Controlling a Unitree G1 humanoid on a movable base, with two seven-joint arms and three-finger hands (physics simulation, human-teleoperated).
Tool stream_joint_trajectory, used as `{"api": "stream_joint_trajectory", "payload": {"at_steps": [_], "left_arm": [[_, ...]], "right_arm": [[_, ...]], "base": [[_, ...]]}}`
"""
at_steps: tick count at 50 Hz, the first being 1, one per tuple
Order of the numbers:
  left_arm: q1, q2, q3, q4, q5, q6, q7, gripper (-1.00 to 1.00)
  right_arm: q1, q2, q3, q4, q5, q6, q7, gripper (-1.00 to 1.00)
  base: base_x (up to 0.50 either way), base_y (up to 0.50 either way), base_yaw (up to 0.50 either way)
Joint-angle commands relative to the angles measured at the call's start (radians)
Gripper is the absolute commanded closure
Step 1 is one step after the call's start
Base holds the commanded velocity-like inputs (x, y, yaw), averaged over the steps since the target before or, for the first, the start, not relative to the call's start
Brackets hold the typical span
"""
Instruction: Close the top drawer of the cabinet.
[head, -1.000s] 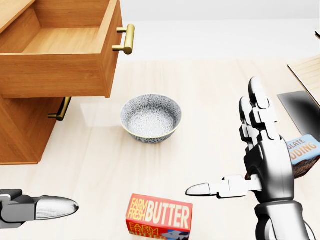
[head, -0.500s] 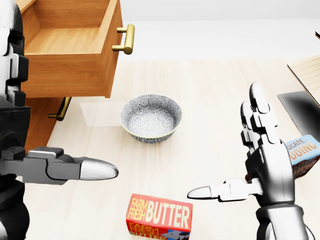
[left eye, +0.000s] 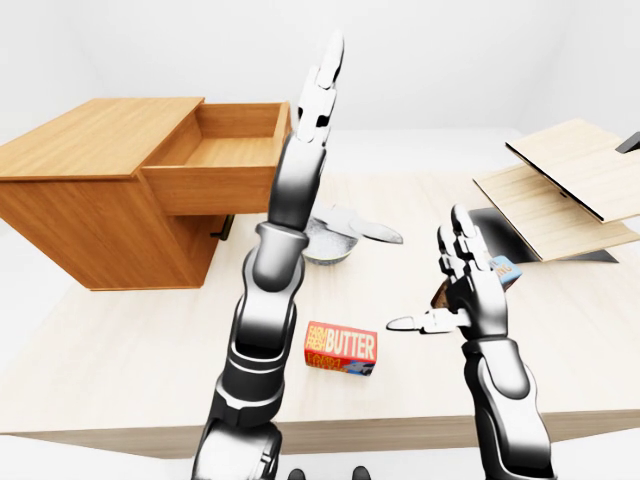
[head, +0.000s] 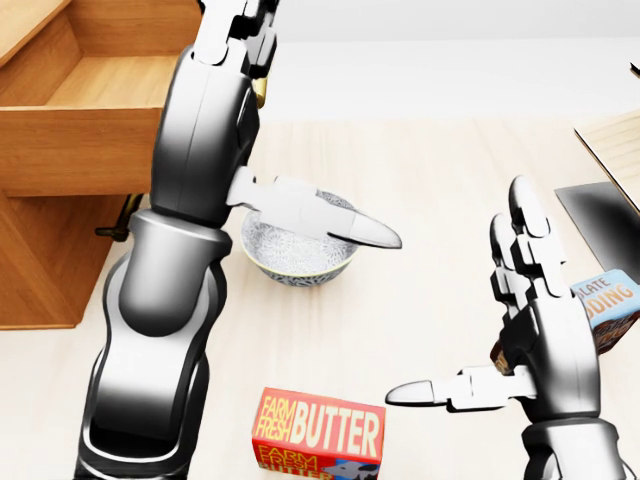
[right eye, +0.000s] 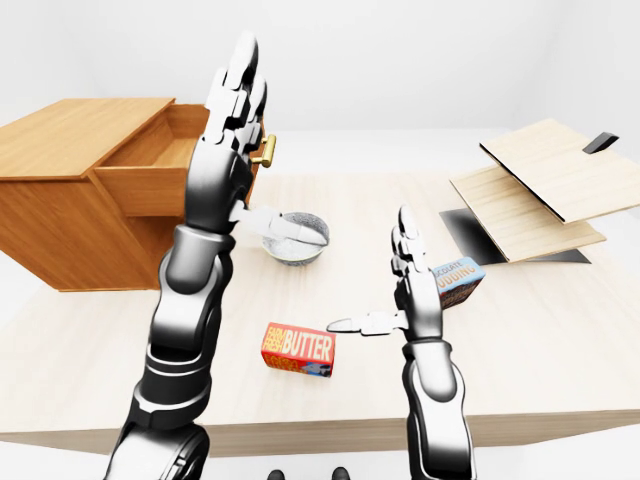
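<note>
Head view: we're raising the left hand (right eye: 232, 95), fingers spread, holding nothing, up toward the still-open top drawer (left eye: 215, 160) front, so closing is starting; right hand (head: 540, 320) is idling open.

My left arm (right eye: 190, 300) is built of rounded, polished black shells with lighter grey edges where one segment meets the next, and its surface picks up soft white highlights. My right arm (left eye: 505, 400) has the same glossy black casing, thick at the forearm and narrowing to a ringed wrist. My left hand (right eye: 228, 130) has three jointed fingers made of short blocky links, black in the gaps between them, each ending in a smooth, pointed silver tip. My right hand (head: 545, 330) matches it: a broad metallic palm, segmented fingers and a thumb with a bright tapered end. I see no cables or markings.
</note>
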Motion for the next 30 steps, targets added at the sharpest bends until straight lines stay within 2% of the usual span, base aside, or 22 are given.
{"api": "stream_joint_trajectory", "payload": {"at_steps": [1, 6, 10, 12, 16, 20, 24, 30], "left_arm": [[-0.074, -0.023, 0.005, 0.333, 0.02, 0.0, 0.013, -1.0], [-0.148, 0.008, 0.039, 0.617, 0.044, 0.0, 0.097, -1.0], [-0.23, 0.032, 0.079, 0.837, 0.008, -0.005, 0.16, -1.0], [-0.261, 0.043, 0.091, 0.931, -0.006, -0.041, 0.194, -1.0], [-0.299, 0.057, 0.101, 1.038, -0.032, -0.085, 0.224, -1.0], [-0.313, 0.063, 0.105, 1.087, -0.042, -0.103, 0.247, -1.0], [-0.339, 0.071, 0.117, 1.158, -0.042, -0.133, 0.318, -1.0], [-0.372, 0.094, 0.133, 1.239, -0.053, -0.164, 0.404, -1.0]], "right_arm": [[0.015, -0.001, -0.017, -0.007, 0.01, 0.0, 0.01, -1.0], [0.022, 0.001, -0.018, -0.011, 0.01, 0.0, 0.012, -1.0], [0.021, 0.002, -0.016, -0.004, 0.008, 0.0, 0.01, -1.0], [0.019, 0.003, -0.015, 0.01, 0.007, 0.0, 0.009, -1.0], [0.02, 0.002, -0.018, 0.012, 0.009, 0.0, 0.008, -1.0], [0.02, 0.001, -0.02, 0.014, 0.01, 0.0, 0.008, -1.0], [0.023, 0.002, -0.02, 0.023, 0.011, 0.0, 0.008, -1.0], [0.028, 0.002, -0.025, 0.021, 0.013, 0.0, 0.01, -1.0]], "base": [[0.0, 0.0, 0.0], [0.0, 0.0, 0.0], [0.0, 0.0, 0.0], [0.0, 0.0, 0.0], [0.0, 0.0, 0.0], [0.0, 0.0, 0.0], [0.0, 0.0, 0.0], [0.0, 0.0, 0.0]]}}
